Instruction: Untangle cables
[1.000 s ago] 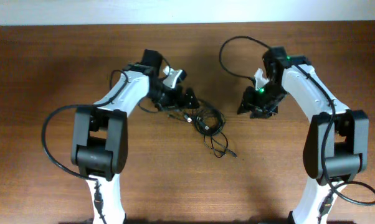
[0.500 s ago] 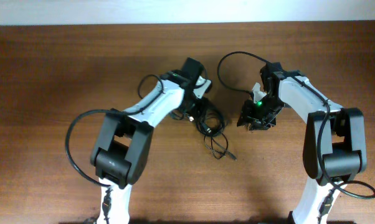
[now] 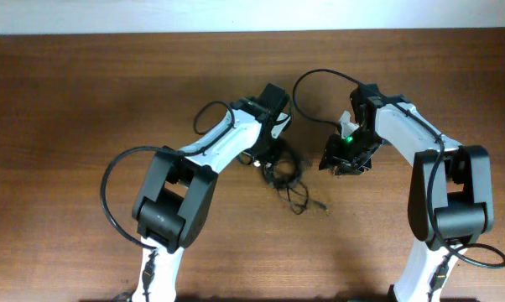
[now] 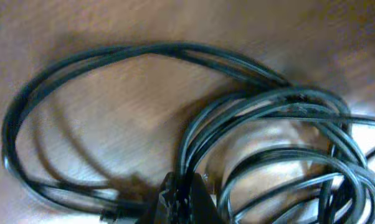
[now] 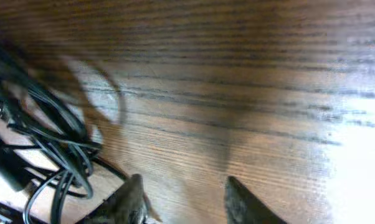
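Several thin black tangled cables [image 3: 284,174]; left tool [image 4: 182,198] tight on them, right tool [image 5: 184,198] half-open, empty.

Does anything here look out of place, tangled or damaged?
Yes: the cables lie in one tangled heap on the wooden table, their loops crossing and overlapping. No damage or spill is visible.

Cables [image 3: 284,174] on the table [image 3: 68,109], centre

cables [image 4: 293,98]: blurred, cut by right edge | left pincer [image 4: 182,200]: mostly cropped
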Robot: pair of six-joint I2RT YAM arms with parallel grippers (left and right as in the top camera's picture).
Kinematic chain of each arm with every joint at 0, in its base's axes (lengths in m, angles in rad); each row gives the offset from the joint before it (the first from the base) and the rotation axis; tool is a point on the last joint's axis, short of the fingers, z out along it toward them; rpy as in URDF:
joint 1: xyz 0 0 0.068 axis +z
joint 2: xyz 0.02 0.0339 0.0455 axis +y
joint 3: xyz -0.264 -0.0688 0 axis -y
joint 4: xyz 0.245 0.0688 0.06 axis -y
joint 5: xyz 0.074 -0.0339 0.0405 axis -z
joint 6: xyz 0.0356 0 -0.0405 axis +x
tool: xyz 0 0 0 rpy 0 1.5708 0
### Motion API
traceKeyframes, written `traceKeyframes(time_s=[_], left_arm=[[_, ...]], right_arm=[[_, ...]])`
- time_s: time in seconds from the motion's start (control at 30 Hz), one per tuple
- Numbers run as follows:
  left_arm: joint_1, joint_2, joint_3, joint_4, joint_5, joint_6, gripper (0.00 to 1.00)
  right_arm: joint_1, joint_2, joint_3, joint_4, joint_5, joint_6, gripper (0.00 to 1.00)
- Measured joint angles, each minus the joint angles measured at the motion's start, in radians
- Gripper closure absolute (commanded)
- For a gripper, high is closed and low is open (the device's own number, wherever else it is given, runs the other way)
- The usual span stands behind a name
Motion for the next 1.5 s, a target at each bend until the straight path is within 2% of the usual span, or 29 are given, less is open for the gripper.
traceKeyframes(time_s=[0.17,0.3,0.43,0.57,0.63,0.8,1.0,1.1,1.13,1.2,1.23,1.27,1.33,1.37,1.43,1.5], left_arm=[[0.109,-0.002,0.032,-0.064,0.049,0.013,1.0],[0.212,-0.002,0.032,-0.078,0.327,0.172,1.0],[0.238,-0.006,0.032,-0.115,0.555,0.35,1.0],[0.236,-0.008,0.032,-0.128,0.681,0.466,1.0],[0.236,-0.008,0.032,-0.128,0.703,0.483,1.0],[0.262,-0.008,0.032,-0.124,0.703,0.453,1.0],[0.311,-0.008,0.031,-0.057,0.495,0.158,1.0],[0.323,-0.008,0.019,-0.043,0.475,0.097,1.0],[0.33,-0.008,0.014,-0.044,0.469,0.084,0.84],[0.337,-0.008,0.013,-0.047,0.455,0.066,0.64],[0.337,-0.008,0.013,-0.055,0.432,0.061,0.29],[0.337,-0.008,0.012,-0.063,0.41,0.052,0.14],[0.337,-0.008,0.011,-0.068,0.369,0.035,0.12],[0.337,-0.008,0.011,-0.068,0.359,0.029,0.16],[0.336,-0.008,0.011,-0.068,0.344,0.024,0.22],[0.336,-0.008,0.011,-0.068,0.341,0.023,0.22]], right_arm=[[0.0,-0.024,-0.005,0.002,-0.04,-0.023,0.58],[0.0,-0.127,-0.008,0.004,-0.251,-0.175,0.52],[0.012,-0.138,-0.008,0.019,-0.373,-0.282,0.52],[0.038,-0.138,-0.008,0.078,-0.402,-0.319,0.52],[0.047,-0.138,-0.008,0.083,-0.402,-0.323,0.52],[0.079,-0.138,-0.014,0.089,-0.359,-0.323,0.52],[0.146,-0.138,-0.041,0.174,-0.332,-0.241,0.51],[0.203,-0.138,-0.042,0.224,-0.294,-0.186,0.52],[0.236,-0.138,-0.042,0.241,-0.232,-0.127,0.52],[0.279,-0.138,-0.043,0.266,-0.135,-0.049,0.53],[0.295,-0.138,-0.043,0.278,-0.092,-0.013,0.57],[0.31,-0.138,-0.043,0.288,-0.049,0.023,0.68],[0.334,-0.138,-0.043,0.292,0.028,0.113,0.76],[0.344,-0.137,-0.043,0.294,0.058,0.166,0.78],[0.362,-0.134,-0.043,0.296,0.08,0.22,0.78],[0.404,-0.107,-0.043,0.296,0.091,0.258,0.78]])
